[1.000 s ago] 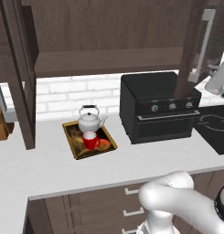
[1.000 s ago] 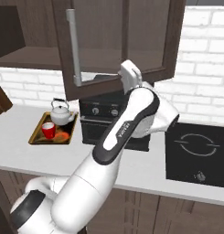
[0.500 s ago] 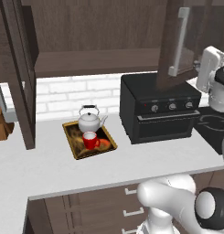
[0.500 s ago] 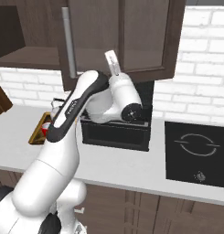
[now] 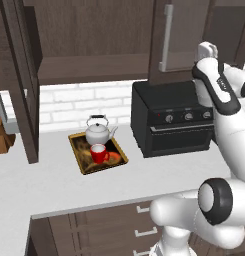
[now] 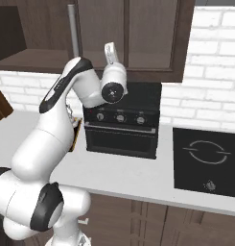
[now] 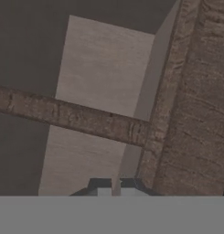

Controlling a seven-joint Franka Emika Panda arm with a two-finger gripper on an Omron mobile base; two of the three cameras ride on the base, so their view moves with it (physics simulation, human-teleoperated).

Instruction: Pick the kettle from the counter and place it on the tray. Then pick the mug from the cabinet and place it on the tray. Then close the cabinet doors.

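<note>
1. On the pale desk (image 5: 54,185), the tray (image 5: 82,161) lies flat at about 9 o'clock from the black oven (image 5: 174,120).
2. The red mug (image 5: 99,153) stands upright on the tray, just in front of the kettle (image 5: 98,133), which sits upright at the tray's far end, its spout toward 3 o'clock.
3. The left cabinet door (image 5: 21,85) stands open over the desk's left part.
4. The right cabinet door (image 5: 181,37), with its silver bar handle (image 5: 166,37), hangs partly closed above the oven.
5. The arm's hand (image 6: 111,54) is raised at that door; in the hand view the jaws are nearly shut, tips close together, holding nothing, facing the cabinet (image 7: 195,100) wood frame.
</note>
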